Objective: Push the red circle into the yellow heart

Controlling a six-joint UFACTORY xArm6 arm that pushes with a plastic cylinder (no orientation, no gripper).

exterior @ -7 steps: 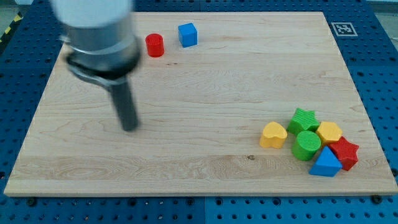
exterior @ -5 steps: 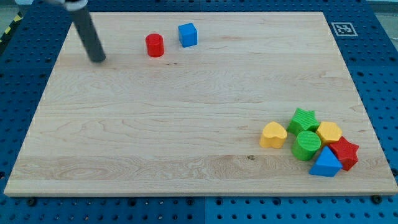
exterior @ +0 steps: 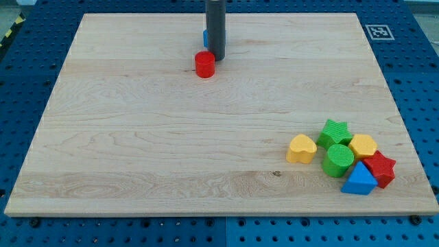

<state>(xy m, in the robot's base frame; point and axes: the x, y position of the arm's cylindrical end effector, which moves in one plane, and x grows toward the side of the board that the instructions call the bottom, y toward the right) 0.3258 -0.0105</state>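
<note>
Camera view, the only one we have, shows our rod standing upright near the view's top, and my tip point(exterior: 217, 57) sits just to the view's right of the red circle point(exterior: 204, 64) and slightly above it, so close that we cannot tell whether the two touch. We carry no pincer at all, only this rod, so there is nothing to spread or press together.

Taking the red circle as our landmark: it rests on the wooden board point(exterior: 137, 151), in the upper middle part. A blue block point(exterior: 205, 37) peeks out just above the red circle, mostly hidden behind our rod, so we cannot make out its shape.

The yellow heart point(exterior: 301, 148) lies well apart from the red circle, far toward the view's lower right. Farther still from the red circle, beyond the heart, a tight cluster sits together: a green star point(exterior: 335, 131), a green circle point(exterior: 338, 160) just beside the heart, a yellow hexagon point(exterior: 363, 145), a red star point(exterior: 381, 169) and a blue triangle point(exterior: 359, 180). A printed marker tag point(exterior: 376, 31) lies off the board's corner, far to the right of the red circle.
</note>
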